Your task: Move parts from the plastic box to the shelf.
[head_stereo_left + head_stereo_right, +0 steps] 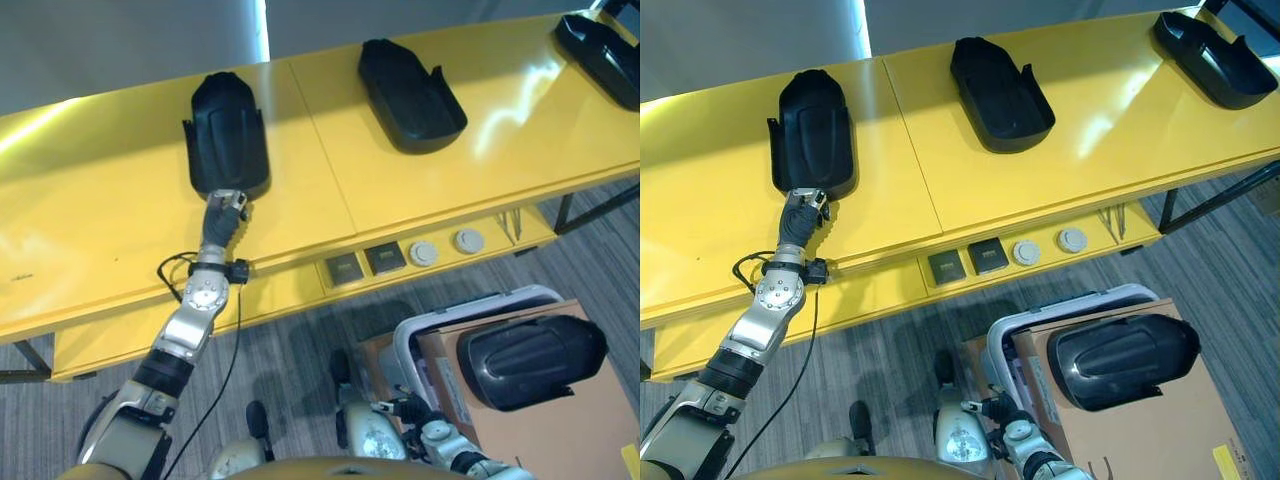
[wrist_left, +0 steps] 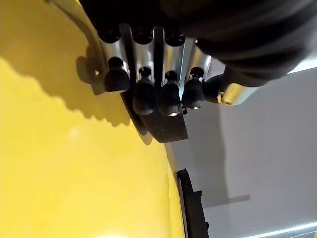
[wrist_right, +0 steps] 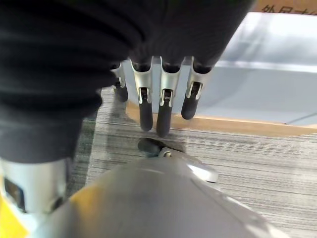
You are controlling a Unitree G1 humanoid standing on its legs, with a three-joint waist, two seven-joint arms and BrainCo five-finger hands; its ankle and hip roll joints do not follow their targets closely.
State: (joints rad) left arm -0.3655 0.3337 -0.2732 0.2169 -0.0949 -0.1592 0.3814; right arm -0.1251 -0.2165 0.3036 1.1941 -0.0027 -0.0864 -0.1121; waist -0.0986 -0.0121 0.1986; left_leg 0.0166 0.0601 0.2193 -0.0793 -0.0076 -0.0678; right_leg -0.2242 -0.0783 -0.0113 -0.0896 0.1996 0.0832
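Shelf (image 1: 90, 240) is yellow, runs across the whole head view. My left hand (image 1: 226, 209) is stretched out on it, fingers (image 2: 143, 94) bent at the near edge of the leftmost black part (image 1: 227, 132). Tips touch or sit just under that edge in the wrist view; can't tell if they actually clamp it. That part lies flat on the shelf top.

Second black part (image 1: 410, 95) lies mid-shelf, well apart from the first. Third black part (image 1: 602, 55) sits at the far right end, cut off by the frame.

Shelf front face has two dark square sockets (image 1: 365, 264) and two round grey caps (image 1: 446, 247) beside them.

Lower right, on the carpet: plastic box (image 1: 470, 305), pale rim, with cardboard (image 1: 560, 430) lying across it. One more black part (image 1: 530, 360) rests on top of the cardboard.

My right hand (image 3: 161, 106) hangs low beside the box, fingers straight and relaxed, holding nothing.
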